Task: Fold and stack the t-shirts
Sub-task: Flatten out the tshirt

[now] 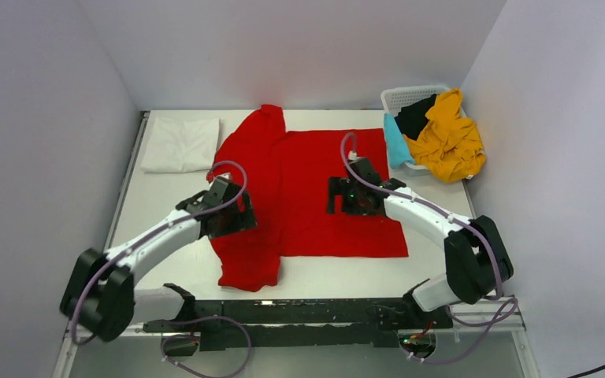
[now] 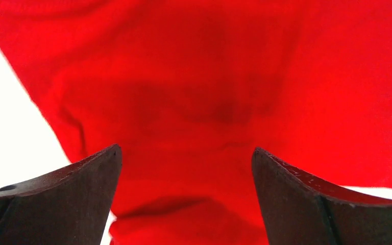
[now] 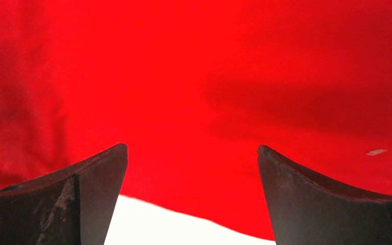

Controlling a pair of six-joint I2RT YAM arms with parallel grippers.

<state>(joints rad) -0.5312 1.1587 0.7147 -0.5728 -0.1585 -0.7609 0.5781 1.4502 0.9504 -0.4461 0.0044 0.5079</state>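
A bright red t-shirt (image 1: 315,193) lies spread on the table's middle. It fills the left wrist view (image 2: 194,92) and the right wrist view (image 3: 224,81). My left gripper (image 1: 232,214) hovers over the shirt's left side, jaws open and empty (image 2: 186,153). My right gripper (image 1: 352,197) is over the shirt's middle, jaws open and empty (image 3: 193,150). A folded white t-shirt (image 1: 180,144) lies at the back left. Mustard-yellow (image 1: 445,138), teal (image 1: 395,142) and black (image 1: 415,116) shirts hang out of the basket.
A white plastic lattice basket (image 1: 408,96) stands at the back right corner. White walls close in the table (image 1: 165,193) on three sides. The arms' black mounting rail (image 1: 299,315) runs along the near edge.
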